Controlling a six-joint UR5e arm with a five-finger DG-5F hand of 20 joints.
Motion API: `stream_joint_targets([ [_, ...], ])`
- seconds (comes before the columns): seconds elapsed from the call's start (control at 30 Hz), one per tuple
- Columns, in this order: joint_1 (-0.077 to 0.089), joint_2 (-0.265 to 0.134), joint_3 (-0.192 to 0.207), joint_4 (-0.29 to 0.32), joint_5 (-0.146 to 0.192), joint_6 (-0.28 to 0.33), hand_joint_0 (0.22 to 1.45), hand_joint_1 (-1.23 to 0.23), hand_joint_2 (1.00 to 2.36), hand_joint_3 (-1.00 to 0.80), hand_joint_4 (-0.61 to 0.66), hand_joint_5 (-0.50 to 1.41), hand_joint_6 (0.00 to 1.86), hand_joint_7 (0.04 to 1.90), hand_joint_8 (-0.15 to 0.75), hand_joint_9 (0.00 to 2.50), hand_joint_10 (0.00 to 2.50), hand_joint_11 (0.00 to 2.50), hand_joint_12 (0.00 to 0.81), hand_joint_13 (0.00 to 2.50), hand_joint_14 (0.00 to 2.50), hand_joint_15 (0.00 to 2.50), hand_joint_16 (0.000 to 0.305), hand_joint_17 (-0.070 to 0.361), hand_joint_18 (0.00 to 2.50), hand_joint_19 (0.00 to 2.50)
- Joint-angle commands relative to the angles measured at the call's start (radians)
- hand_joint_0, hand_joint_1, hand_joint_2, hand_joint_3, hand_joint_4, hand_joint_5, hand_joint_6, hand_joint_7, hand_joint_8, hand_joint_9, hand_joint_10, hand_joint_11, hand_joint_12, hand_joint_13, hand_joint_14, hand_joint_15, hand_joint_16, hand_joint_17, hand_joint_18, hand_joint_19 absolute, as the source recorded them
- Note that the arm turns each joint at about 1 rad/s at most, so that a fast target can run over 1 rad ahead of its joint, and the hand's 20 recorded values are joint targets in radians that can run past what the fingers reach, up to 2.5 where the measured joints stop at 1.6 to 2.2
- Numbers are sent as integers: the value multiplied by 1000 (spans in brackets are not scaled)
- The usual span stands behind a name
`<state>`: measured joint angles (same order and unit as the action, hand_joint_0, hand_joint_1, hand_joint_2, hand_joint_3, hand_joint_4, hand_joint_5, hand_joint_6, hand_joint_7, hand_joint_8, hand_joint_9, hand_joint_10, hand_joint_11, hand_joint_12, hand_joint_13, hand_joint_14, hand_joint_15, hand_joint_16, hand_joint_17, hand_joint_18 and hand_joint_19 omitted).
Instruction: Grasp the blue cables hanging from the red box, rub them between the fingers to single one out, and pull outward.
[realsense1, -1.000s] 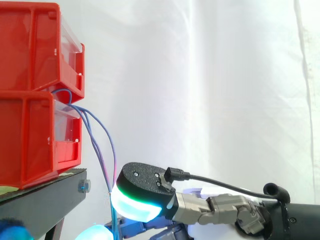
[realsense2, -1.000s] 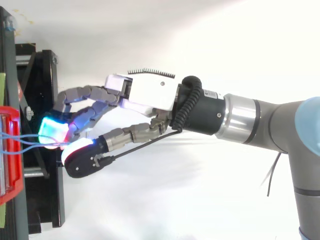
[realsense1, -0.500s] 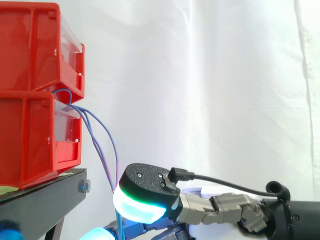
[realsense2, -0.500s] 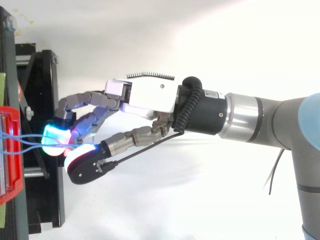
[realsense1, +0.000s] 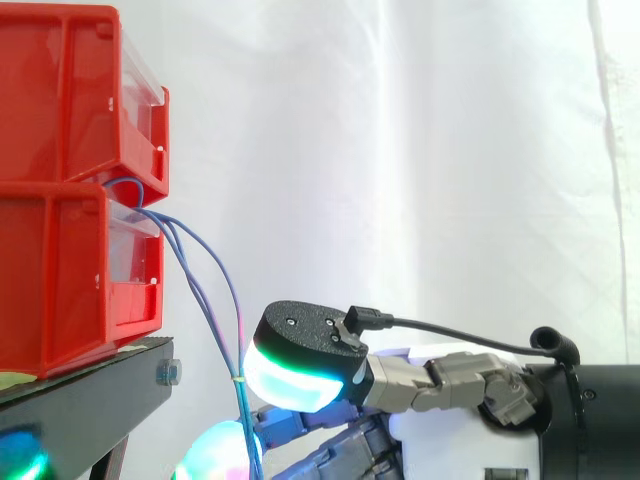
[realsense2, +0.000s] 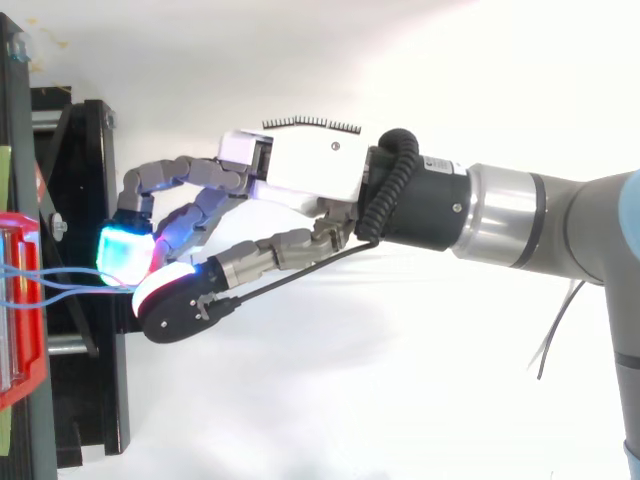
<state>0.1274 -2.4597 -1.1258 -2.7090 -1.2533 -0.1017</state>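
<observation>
Bins (realsense1: 55, 95): 2, red, stacked at far left on the stand, clear fronts facing right.
Stand (realsense1: 95, 400): black, under the bins, its edge jutting right of them.
Cables (realsense1: 205, 285): thin, blue, leaving the gap between the 2 bins, drooping down and right, gathered at a small tie (realsense1: 240, 377), then dropping beside the thumb's pad; from above, stretched from the bin across to the pads.
Hand (realsense2: 300, 180): just right of the stand, curled, glowing fingertips (realsense2: 125, 252) and thumb pressed together, clamped on the cables.
Arm (realsense2: 520, 215): grey, entering from the right.
Curtain (realsense1: 420, 150): white, behind everything.
</observation>
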Motion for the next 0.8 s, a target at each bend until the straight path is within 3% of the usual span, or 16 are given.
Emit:
stream_joint_targets([
  [0.0, -5, 11, 0, -23, 0, -6, 537, -659, 1005, -434, 216, -117, 617, 1154, 318, 863, 12, 445, 381, 748, 15, 464, 48, 108, 679, 621],
  [0.27, -3, 11, 0, -28, -3, -6, 562, -701, 1008, -389, 201, -147, 725, 1004, 313, 859, 14, 469, 374, 762, 15, 483, 46, 104, 683, 626],
  [0.57, -3, 11, 0, -28, -18, -6, 559, -712, 1006, -414, 205, -152, 743, 962, 309, 856, 13, 490, 376, 763, 17, 485, 47, 105, 687, 633],
  [0.77, -3, 39, 0, -37, -37, -9, 555, -714, 1006, -418, 212, -153, 748, 952, 310, 859, 14, 482, 376, 769, 17, 486, 47, 105, 689, 631],
])
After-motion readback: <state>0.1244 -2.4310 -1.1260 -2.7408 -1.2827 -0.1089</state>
